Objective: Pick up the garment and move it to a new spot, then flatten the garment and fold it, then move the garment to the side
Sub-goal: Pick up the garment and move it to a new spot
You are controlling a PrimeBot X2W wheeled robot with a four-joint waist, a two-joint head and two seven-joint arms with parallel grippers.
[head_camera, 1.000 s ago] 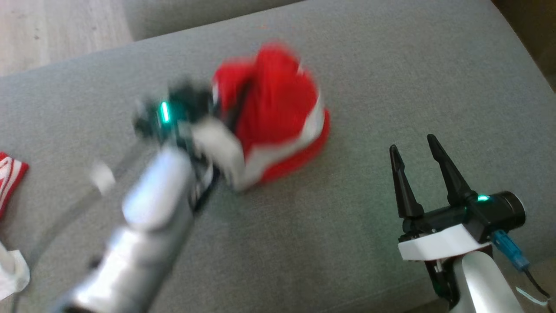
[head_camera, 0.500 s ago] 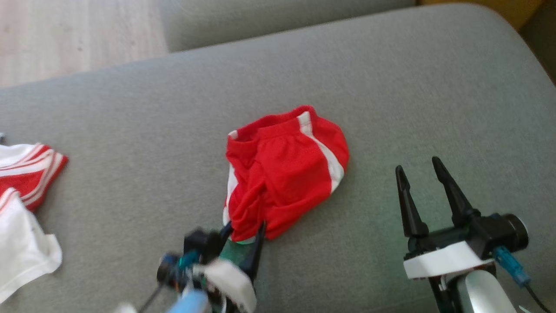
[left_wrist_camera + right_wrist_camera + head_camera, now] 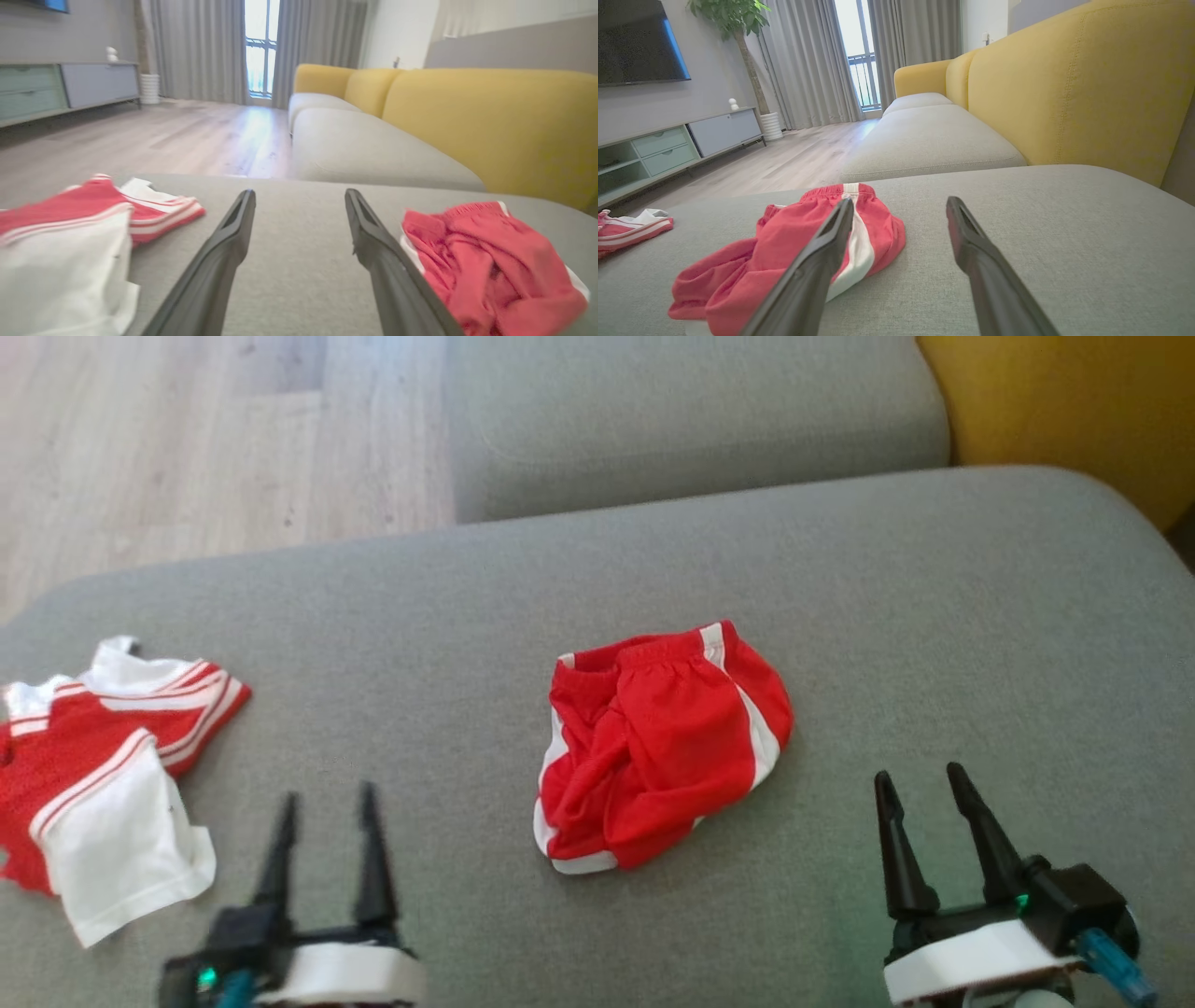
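Note:
A pair of red shorts with white side stripes [image 3: 658,747] lies crumpled in the middle of the grey sofa cushion [image 3: 597,579]. They also lie at the right of the left wrist view as the shorts [image 3: 486,261], and at the left of the right wrist view as the shorts [image 3: 794,247]. My left gripper [image 3: 329,795] stands open at the lower left, apart from the shorts, nothing between its fingers. My right gripper [image 3: 920,779] stands open at the lower right, also empty and off to the shorts' right.
A red and white shirt [image 3: 103,775] lies bunched at the cushion's left end. A second grey cushion [image 3: 691,420] and a yellow backrest [image 3: 1064,401] sit behind. Wooden floor [image 3: 187,448] lies beyond the cushion's far left edge.
The left gripper let go of the shorts, which now lie on the cushion, and drew back to the lower left, open. The head camera has tilted, shifting the whole picture.

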